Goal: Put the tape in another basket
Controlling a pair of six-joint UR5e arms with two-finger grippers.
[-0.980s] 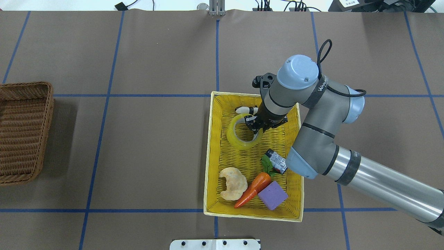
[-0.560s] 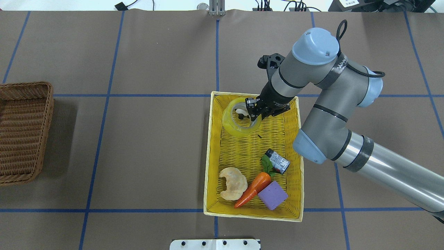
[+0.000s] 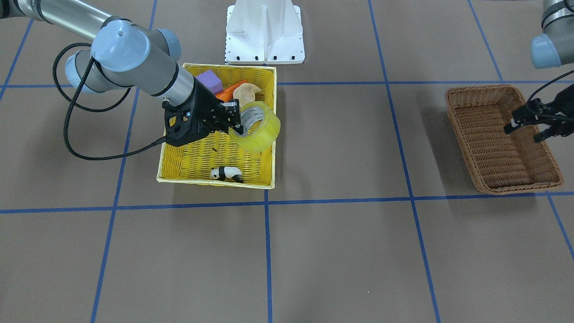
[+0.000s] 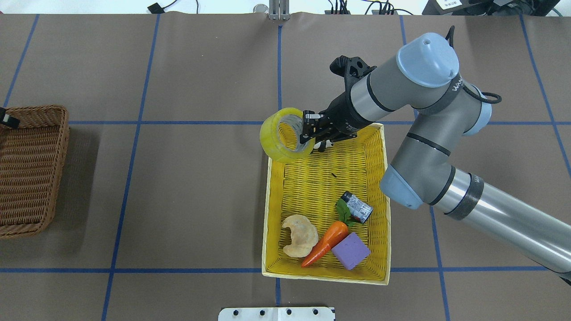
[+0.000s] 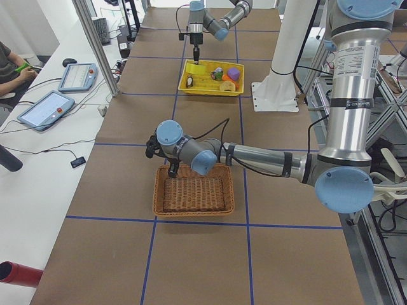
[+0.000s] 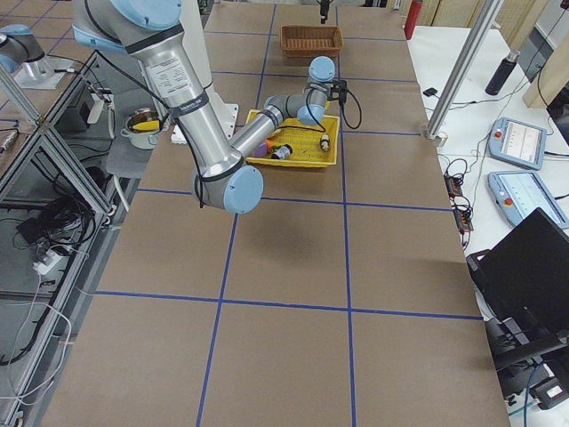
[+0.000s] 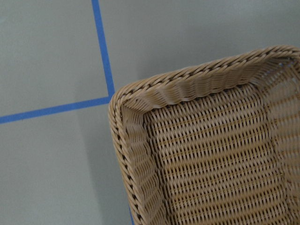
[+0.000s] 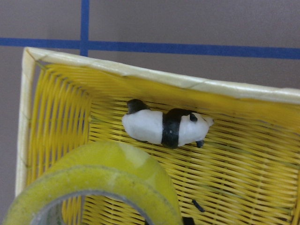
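My right gripper [image 4: 307, 133] is shut on the tape [image 4: 280, 139], a yellowish translucent roll, pinching its wall with one finger inside the ring. It holds the roll in the air over the far left corner of the yellow basket [image 4: 325, 276]. The tape also shows in the front view [image 3: 260, 130] and the right wrist view [image 8: 117, 159]. The brown wicker basket [image 4: 31, 169] stands empty at the table's far left. My left gripper [image 3: 525, 129] is open and empty, hovering over that basket's edge [image 3: 482, 89].
The yellow basket holds a panda toy [image 3: 226, 173], a bread piece [image 4: 299, 235], a carrot [image 4: 328, 243], a purple block [image 4: 351, 250] and a small dark-capped can [image 4: 357, 206]. A white mount [image 3: 264, 31] stands at the robot's side of the table.
My right gripper has lifted the tape off the yellow basket's floor and carried it up and left, to over the basket's far left corner. The left gripper's tip has come into the overhead view.
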